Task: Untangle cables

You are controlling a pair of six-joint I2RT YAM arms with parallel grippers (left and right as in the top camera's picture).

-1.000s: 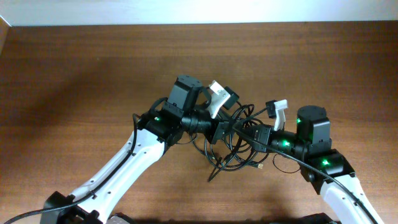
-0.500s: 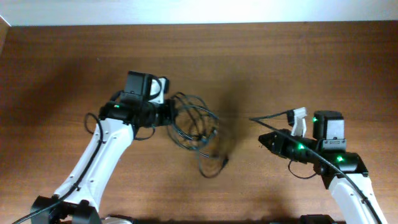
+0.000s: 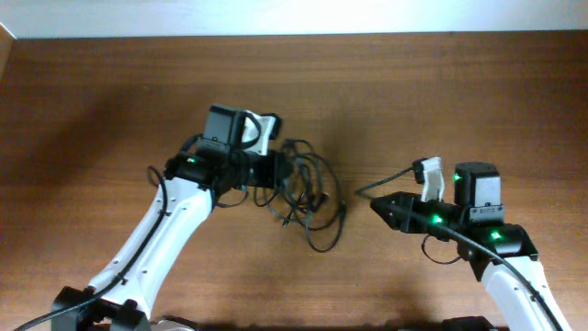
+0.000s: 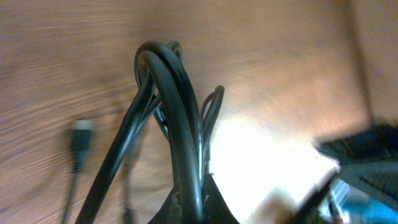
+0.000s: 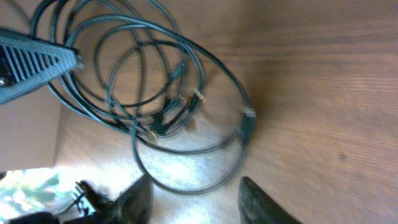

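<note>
The cables [image 3: 308, 191] are thin black cords bunched in one tangle of loops on the wooden table, just left of centre. My left gripper [image 3: 279, 173] is at the tangle's left edge and is shut on a bundle of strands. In the left wrist view the cables [image 4: 176, 93] rise in an arch from the closed jaws [image 4: 193, 200]. My right gripper [image 3: 378, 207] is open and empty, apart from the tangle on its left. In the right wrist view the cables [image 5: 165, 118] lie beyond the spread fingers [image 5: 199, 194], with small gold-tipped plugs in the coils.
The wooden table [image 3: 110, 110] runs to a pale wall at the back. A loose black plug [image 4: 81, 140] lies on the wood left of the held bundle. A thin wire [image 3: 386, 179] of the right arm arcs below its gripper. The left gripper's finger [image 5: 34, 62] shows at the upper left.
A second ago both grippers met in the tangle at centre. They then pulled apart. Since half a second ago the left gripper has carried the tangle rightward; the right gripper has edged left.
</note>
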